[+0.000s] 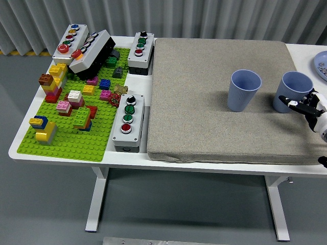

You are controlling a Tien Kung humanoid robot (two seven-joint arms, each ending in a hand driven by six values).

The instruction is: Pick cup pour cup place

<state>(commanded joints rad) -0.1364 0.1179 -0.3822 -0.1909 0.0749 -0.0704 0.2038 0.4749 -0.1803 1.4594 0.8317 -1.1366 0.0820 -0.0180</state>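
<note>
No text, label, brand, number or sign is showing clearly enough to read anywhere in this view. The button boxes point(128, 123) are showing only plain coloured buttons, the bricks point(62, 105) are showing no print, and the two cups point(244, 90) are looking blank. The plate point(321, 65) at the right edge is carrying small marks that are too blurred to make out.
</note>
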